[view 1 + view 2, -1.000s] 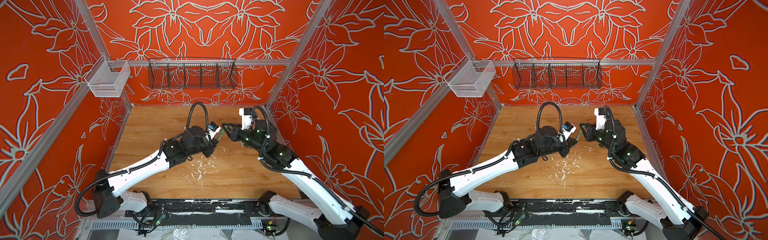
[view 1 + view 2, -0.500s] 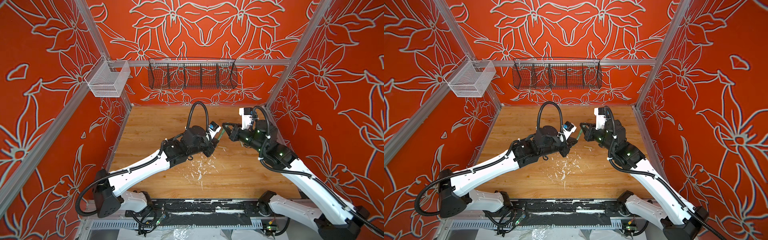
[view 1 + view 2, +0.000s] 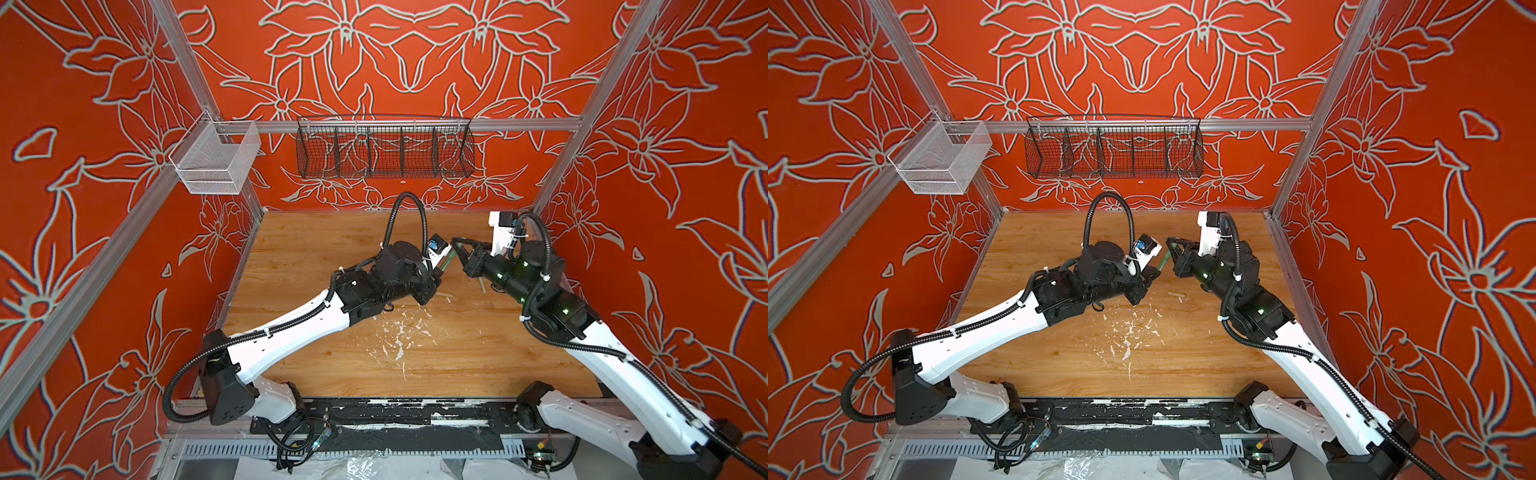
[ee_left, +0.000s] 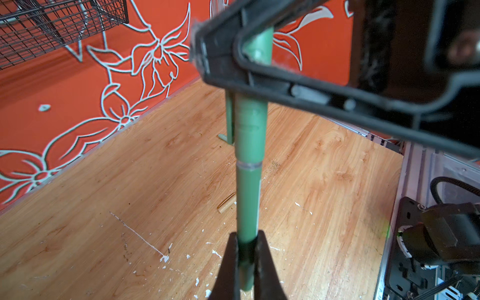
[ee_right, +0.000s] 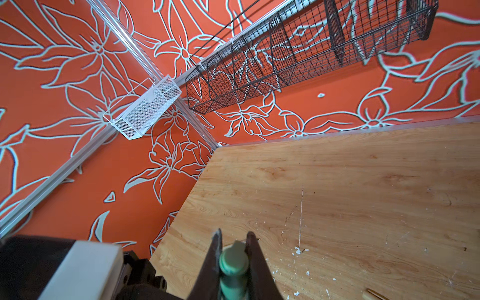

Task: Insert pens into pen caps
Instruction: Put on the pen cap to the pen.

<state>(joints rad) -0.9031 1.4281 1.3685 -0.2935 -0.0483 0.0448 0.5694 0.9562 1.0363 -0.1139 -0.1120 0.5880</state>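
Capping in mid-air
The left end effector (image 4: 247, 239) is pinching a slim green plastic pen (image 4: 248, 202), the right end effector (image 5: 234, 241) a stubby green plastic cap (image 4: 250, 130) — both sharing one axis.

tan cap (image 4: 225, 207) half hidden, right hand (image 4: 207, 55) blurred

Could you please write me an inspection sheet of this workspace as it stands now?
Surface: wooden table, scratched, with white paint flecks near the middle.
Job's things: green pen and green cap are held in the air, meeting end to end; tan cap and a second green stick lie on the wood.
Clutter: nothing seen besides the flecks.
Hands: left hand shut on the green pen; right hand shut on the green cap.
Cables: black corrugated hose loops above the left arm.
Surroundings: black wire basket and white mesh basket hang on orange flowered walls.
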